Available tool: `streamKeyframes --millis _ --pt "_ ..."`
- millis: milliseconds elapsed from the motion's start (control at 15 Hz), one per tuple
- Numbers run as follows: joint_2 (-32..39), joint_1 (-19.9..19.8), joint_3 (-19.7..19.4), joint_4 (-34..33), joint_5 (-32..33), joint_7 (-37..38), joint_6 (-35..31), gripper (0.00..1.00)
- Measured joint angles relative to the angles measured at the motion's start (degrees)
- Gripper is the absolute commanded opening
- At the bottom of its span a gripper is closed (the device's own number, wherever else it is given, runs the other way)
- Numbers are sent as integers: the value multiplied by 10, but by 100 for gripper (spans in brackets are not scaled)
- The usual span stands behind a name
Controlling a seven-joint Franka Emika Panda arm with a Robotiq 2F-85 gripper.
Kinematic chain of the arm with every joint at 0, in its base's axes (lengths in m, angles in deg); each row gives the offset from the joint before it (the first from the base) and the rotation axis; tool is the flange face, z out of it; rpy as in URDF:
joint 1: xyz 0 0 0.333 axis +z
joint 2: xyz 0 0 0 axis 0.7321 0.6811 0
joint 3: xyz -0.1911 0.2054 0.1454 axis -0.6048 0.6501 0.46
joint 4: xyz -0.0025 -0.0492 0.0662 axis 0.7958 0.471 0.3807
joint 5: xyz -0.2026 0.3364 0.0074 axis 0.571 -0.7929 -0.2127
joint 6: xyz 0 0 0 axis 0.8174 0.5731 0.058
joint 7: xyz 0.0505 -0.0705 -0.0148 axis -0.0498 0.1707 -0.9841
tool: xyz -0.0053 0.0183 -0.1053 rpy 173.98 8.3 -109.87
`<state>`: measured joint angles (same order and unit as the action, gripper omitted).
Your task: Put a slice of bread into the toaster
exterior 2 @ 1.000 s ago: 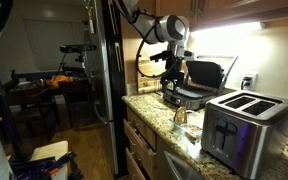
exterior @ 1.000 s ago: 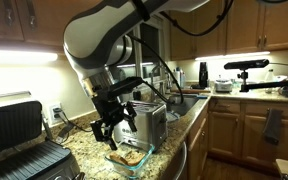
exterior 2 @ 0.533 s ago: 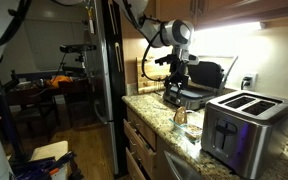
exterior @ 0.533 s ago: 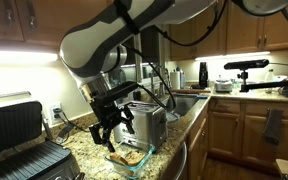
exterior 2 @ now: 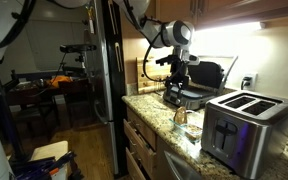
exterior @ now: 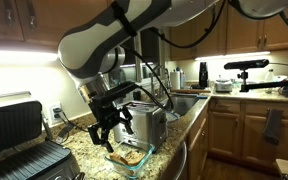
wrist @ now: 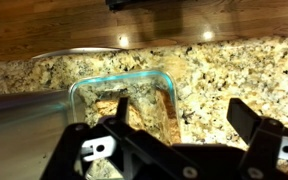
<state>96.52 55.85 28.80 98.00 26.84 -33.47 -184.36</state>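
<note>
**Open jaws over the bread dish, toaster close alongside**

The jaws stand wide apart, holding nothing, and hang just above a glass dish [wrist: 114, 80] on the granite bench [wrist: 234, 70]. The slice of bread [wrist: 164, 102] is inside that dish, directly below the jaws and close to one glass wall. In the wrist view it is tan, but I cannot tell whether more than one slice is there. The toaster [exterior: 147, 125] stands just beside the jaws, with its steel flank hard by the dish.

The bread should be light, soft and easily crushed or torn. I would pinch it gently across its two flat faces, near a free edge. One finger has to slip between the slice and the glass, which is hard and slick, and a knock could make the dish skate on the bench.

Below the jaws the dish walls close in, and the toaster blocks one side. The bench edge runs near the dish. The free room is straight up and away towards the contact grill [exterior: 14, 140], which is well apart. The toaster's top looks higher than the jaws, so the slice probably needs a lift before it crosses.
</note>
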Motion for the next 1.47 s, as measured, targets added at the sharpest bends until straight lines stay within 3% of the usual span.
streamKeyframes --millis 1467 --pt "25 0 -10 -14 -1 0 -5 100"
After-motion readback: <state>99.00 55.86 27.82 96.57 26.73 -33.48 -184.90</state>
